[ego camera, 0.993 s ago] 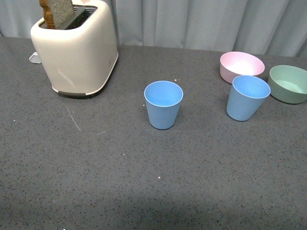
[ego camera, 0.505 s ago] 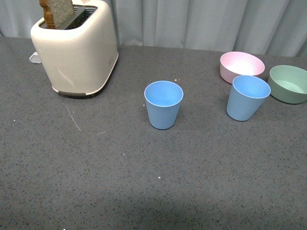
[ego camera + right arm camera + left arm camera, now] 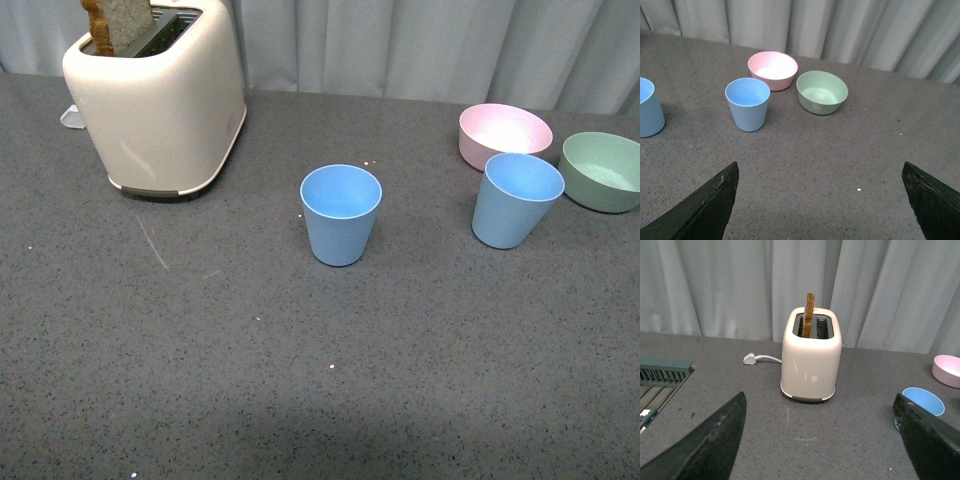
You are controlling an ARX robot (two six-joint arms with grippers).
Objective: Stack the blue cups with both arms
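Observation:
Two light-blue cups stand upright and apart on the grey table. One blue cup (image 3: 341, 214) is at the middle; it shows in the left wrist view (image 3: 923, 401) beside the right finger, and at the edge of the right wrist view (image 3: 648, 108). The other blue cup (image 3: 515, 201) stands to the right, in front of the pink bowl, and shows in the right wrist view (image 3: 747, 104). Neither arm shows in the front view. My left gripper (image 3: 825, 440) is open and empty above bare table. My right gripper (image 3: 822, 205) is open and empty, short of the right cup.
A cream toaster (image 3: 157, 98) with a slice of bread (image 3: 118, 22) stands at the back left, its plug (image 3: 750, 359) behind it. A pink bowl (image 3: 504, 136) and a green bowl (image 3: 602, 172) sit at the back right. A dark rack (image 3: 660, 377) lies at the far left.
The front view has shifted slightly; the toaster and cups sit a touch higher in the picture. The cups have not moved relative to each other.

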